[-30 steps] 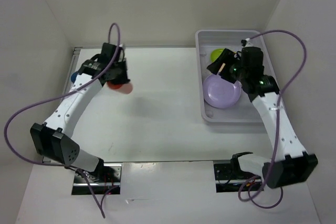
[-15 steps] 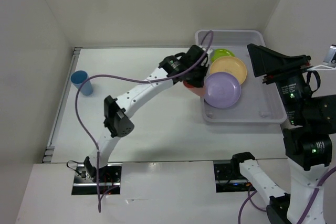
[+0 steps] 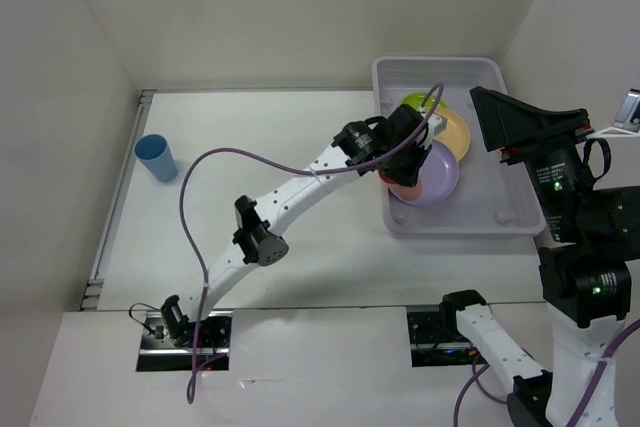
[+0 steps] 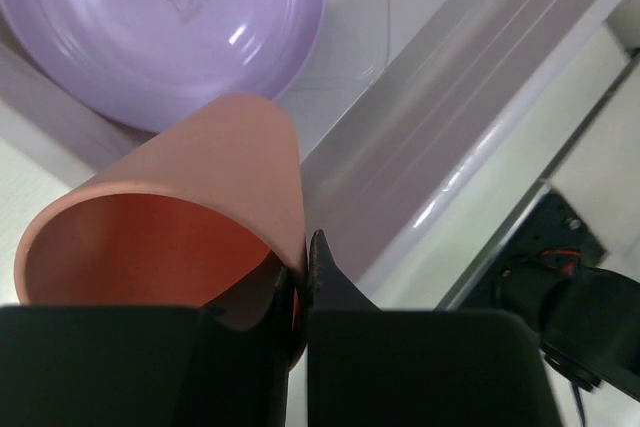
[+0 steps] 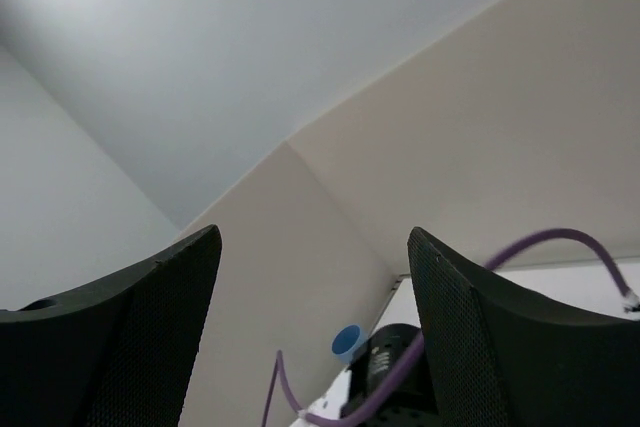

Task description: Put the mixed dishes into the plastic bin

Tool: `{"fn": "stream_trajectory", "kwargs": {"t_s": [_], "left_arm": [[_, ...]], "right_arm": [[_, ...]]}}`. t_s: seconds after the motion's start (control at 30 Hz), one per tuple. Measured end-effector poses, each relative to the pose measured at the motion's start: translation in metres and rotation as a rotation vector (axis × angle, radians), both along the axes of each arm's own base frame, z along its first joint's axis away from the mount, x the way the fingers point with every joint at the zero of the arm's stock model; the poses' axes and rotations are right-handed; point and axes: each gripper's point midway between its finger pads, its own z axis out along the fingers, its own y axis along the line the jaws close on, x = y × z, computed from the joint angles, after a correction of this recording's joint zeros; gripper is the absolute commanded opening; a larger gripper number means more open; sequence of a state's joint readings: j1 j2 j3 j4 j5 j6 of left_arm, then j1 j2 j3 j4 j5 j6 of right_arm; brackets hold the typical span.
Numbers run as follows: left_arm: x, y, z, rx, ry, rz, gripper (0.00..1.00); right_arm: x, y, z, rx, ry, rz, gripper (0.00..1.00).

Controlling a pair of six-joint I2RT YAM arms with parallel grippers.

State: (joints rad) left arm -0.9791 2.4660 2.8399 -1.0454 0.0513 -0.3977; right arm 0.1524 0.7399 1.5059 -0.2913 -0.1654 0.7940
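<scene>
Starting at the far left, the blue cup (image 3: 155, 157) stands upright on the tabletop (image 3: 280, 117), alone and well apart from everything. That one is left to fetch.

Moving across, the left arm stretches right over to the plastic bin (image 3: 440, 61). Its left pincer (image 4: 303, 269) is clamped tight on the rim of the salmon cup (image 4: 190, 187), one finger inside, one outside. The cup hangs just inside the bin's near-left wall, over the edge of the lavender plate (image 3: 442, 175). Whether it touches the plate, I can't tell from here. It's not let go yet, so I'd call this one nearly home.

Behind it in the bin lie the pale orange plate (image 3: 457, 132) and the lime green plate (image 3: 410, 101), overlapping. A black plate I can't spot anywhere.

Far right, the right pincer (image 5: 312, 237) is reared up high, jaws spread wide, holding nothing.

My reckoning: three plates in, one cup about to drop, one cup to go.
</scene>
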Motion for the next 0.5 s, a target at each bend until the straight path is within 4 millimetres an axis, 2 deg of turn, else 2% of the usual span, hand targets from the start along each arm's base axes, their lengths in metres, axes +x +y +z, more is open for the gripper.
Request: {"fn": "stream_trajectory", "kwargs": {"t_s": [0.17, 0.3, 0.33, 0.37, 0.43, 0.47, 0.5], "left_arm": [[-0.007, -0.013, -0.054, 0.074, 0.059, -0.037, 0.0], [-0.013, -0.024, -0.078, 0.093, 0.078, -0.074, 0.01], [-0.015, -0.026, -0.082, 0.096, 0.081, -0.084, 0.21], [-0.017, -0.027, -0.084, 0.098, 0.08, -0.097, 0.31], [-0.021, -0.027, -0.089, 0.111, 0.093, -0.106, 0.4], [-0.022, -0.026, -0.092, 0.118, 0.098, -0.109, 0.59], [-0.022, -0.025, -0.094, 0.124, 0.101, -0.11, 0.65]], "right_arm": [[0.009, 0.003, -0.011, 0.003, 0.03, 0.012, 0.8], [0.01, 0.003, -0.013, 0.006, 0.037, 0.015, 0.8], [0.01, 0.003, -0.013, 0.008, 0.036, 0.016, 0.8], [0.009, 0.003, -0.013, 0.008, 0.036, 0.017, 0.8], [0.009, 0.004, -0.014, 0.009, 0.033, 0.017, 0.82], [0.009, 0.004, -0.015, 0.009, 0.033, 0.018, 0.82], [0.01, 0.004, -0.016, 0.008, 0.036, 0.019, 0.82]]}}
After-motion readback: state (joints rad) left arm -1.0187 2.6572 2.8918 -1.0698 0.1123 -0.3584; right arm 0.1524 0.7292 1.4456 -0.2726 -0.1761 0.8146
